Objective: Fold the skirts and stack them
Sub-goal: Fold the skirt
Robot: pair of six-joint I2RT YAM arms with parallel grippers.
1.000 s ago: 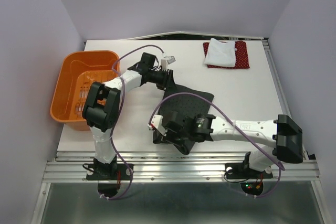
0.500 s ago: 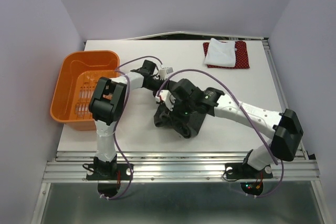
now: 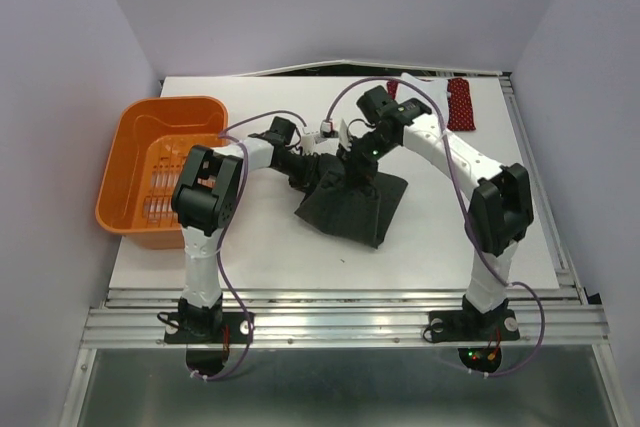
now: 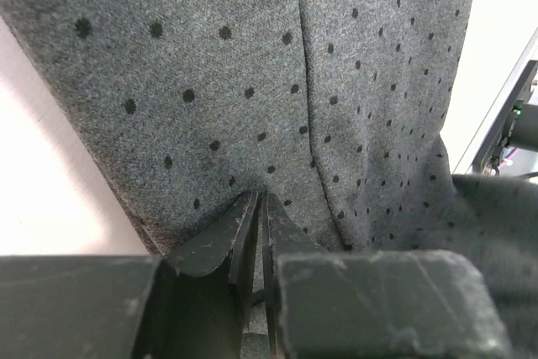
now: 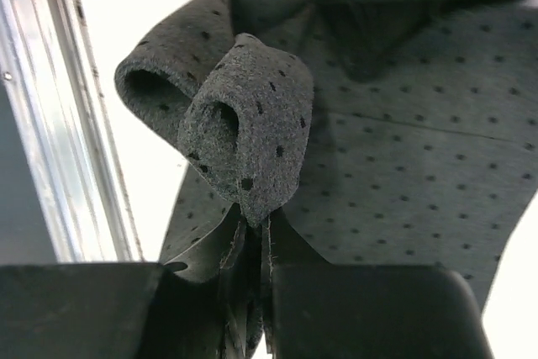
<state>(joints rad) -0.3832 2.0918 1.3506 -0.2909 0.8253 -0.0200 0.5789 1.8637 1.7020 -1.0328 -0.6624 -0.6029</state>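
Shines bright and even from overhead, throws faint soft shadows on the desk (image 3: 300, 247), burns it to white glare in wrist views, leaves near jaws dark, blurred.

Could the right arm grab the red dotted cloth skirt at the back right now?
Probably not yet: the right gripper is shut on the dark grey dotted cloth skirt. The red dotted cloth skirt lies close beside that arm, nothing between; once it lets go, likely yes.
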